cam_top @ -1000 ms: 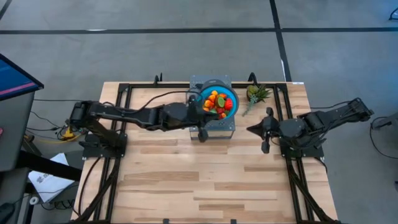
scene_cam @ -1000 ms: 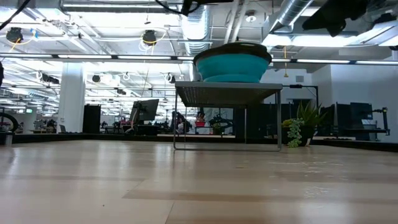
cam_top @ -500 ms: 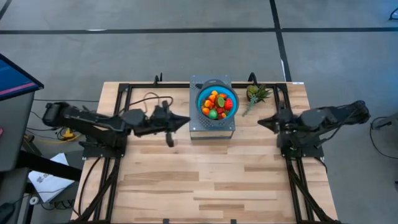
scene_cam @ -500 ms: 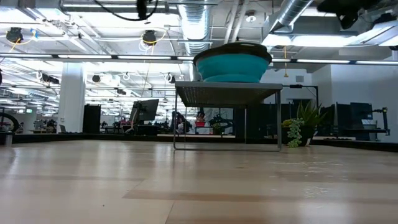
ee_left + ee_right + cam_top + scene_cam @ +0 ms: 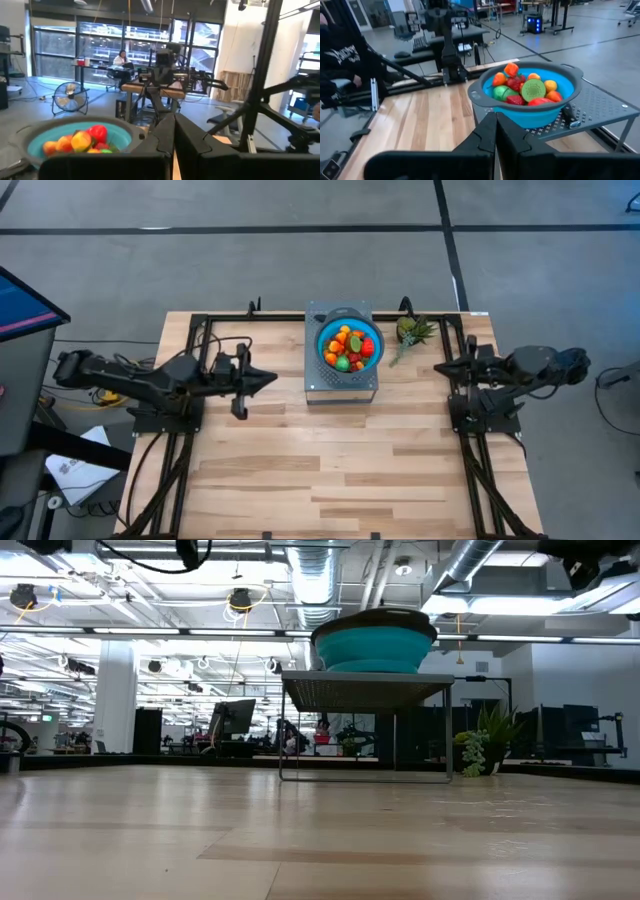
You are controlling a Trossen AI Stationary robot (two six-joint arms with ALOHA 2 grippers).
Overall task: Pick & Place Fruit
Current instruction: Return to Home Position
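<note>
Above the light wooden plank table (image 5: 330, 470), the left gripper (image 5: 270, 377) hangs left of the grey perforated metal stand (image 5: 340, 387), fingers pressed together on nothing. The right gripper (image 5: 438, 368) hangs right of the stand, likewise closed and empty. On the stand sits a blue plastic strainer bowl (image 5: 322, 345) heaped with small red, orange and green toy fruit (image 5: 350, 348). Just beside the stand's far right corner stands a spiky green-leaved potted plant (image 5: 410, 332).

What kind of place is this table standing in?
Probably an open-plan lab or industrial workshop: exposed ceiling ducts, a concrete floor, and desks with monitors in the room behind.
</note>
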